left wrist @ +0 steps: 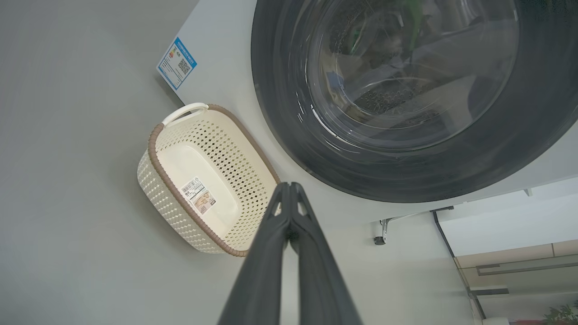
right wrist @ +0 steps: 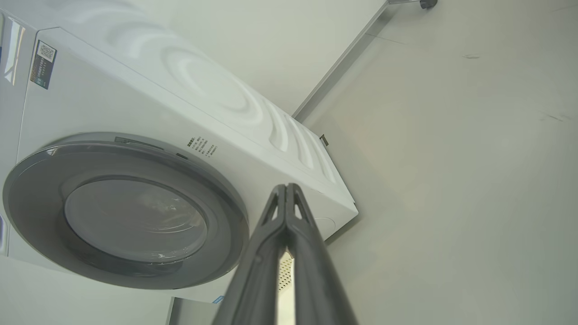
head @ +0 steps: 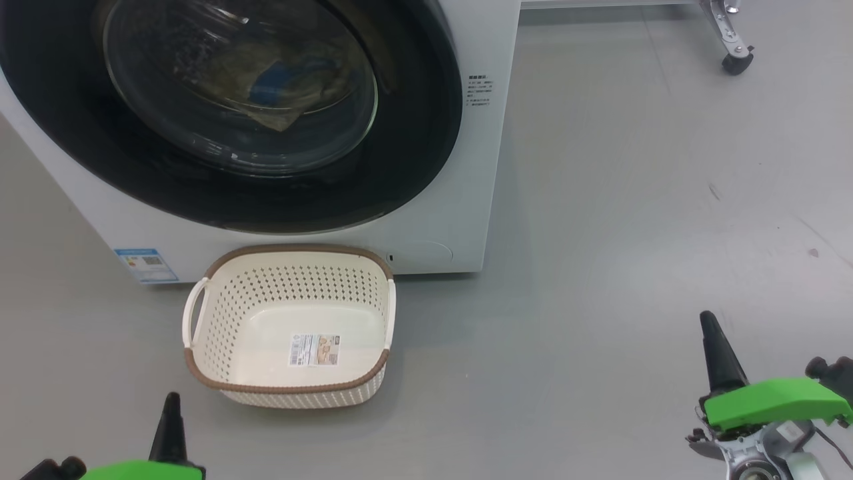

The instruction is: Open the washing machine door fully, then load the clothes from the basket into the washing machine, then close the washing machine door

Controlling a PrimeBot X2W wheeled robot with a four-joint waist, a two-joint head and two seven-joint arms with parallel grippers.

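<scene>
The washing machine (head: 466, 173) stands at the top left, a white box with its round black-ringed door (head: 413, 133) shut flat against its front. Behind the glass window lie cream-yellow clothes (head: 266, 83) with a blue patch. The cream basket (head: 290, 327) with a brown rim sits on the floor right before the machine, holding nothing but a label sticker on its bottom. My left gripper (head: 172, 398) is shut at the lower left, short of the basket's near corner. My right gripper (head: 706, 318) is shut at the lower right, well away over bare floor. Both wrist views show the door (left wrist: 406, 180) (right wrist: 126, 212) closed.
A grey floor (head: 633, 233) stretches to the right of the machine. A caster wheel (head: 736, 61) of a metal stand sits at the top right. A blue label sticker (head: 145, 265) marks the machine's lower left corner.
</scene>
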